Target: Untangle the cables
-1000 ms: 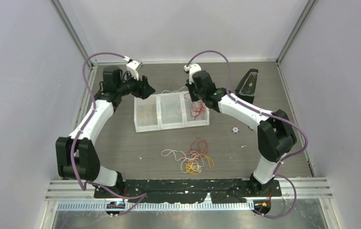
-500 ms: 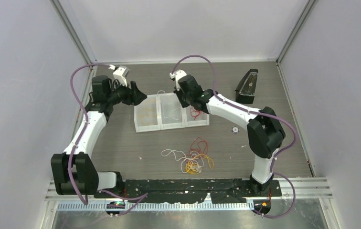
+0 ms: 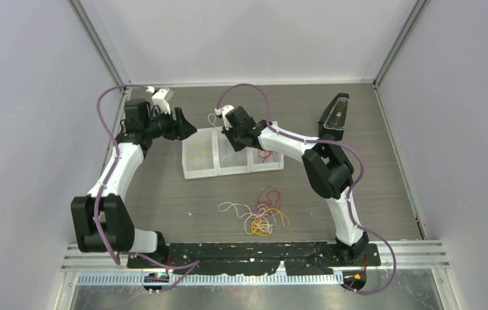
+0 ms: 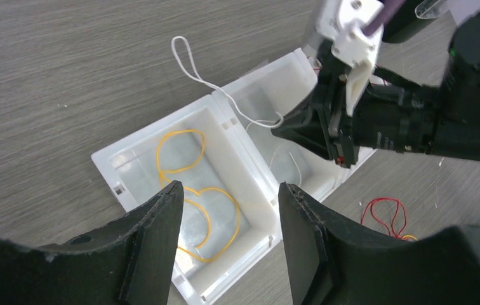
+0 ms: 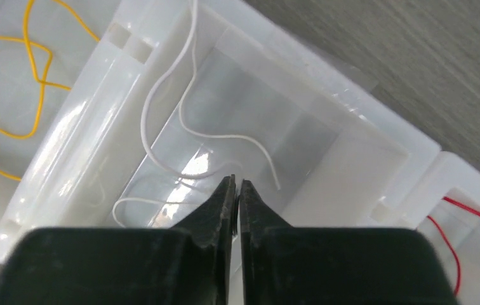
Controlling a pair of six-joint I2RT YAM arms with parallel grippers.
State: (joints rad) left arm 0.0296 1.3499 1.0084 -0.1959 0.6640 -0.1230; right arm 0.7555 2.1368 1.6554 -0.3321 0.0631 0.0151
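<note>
A tangle of red, white and yellow cables (image 3: pixel 264 213) lies on the table in front of three white bins (image 3: pixel 199 171). The left bin holds a yellow cable (image 4: pixel 180 162), the middle bin white cable (image 5: pixel 161 95), the right bin red cable (image 5: pixel 472 213). My right gripper (image 5: pixel 236 181) is shut low over the middle bin, and a white cable runs up to its tips. That cable loops out over the bin's far edge (image 4: pixel 186 54). My left gripper (image 4: pixel 230 190) is open and empty above the left bin.
A black wedge-shaped stand (image 3: pixel 335 116) sits at the back right. Grey enclosure walls close in the table on three sides. The right arm (image 3: pixel 322 168) reaches across the right half of the table towards the bins.
My right gripper has moved left from the red bin to the middle bin, and the white loop behind the bins shifted left with it. My left gripper drew back slightly left.
</note>
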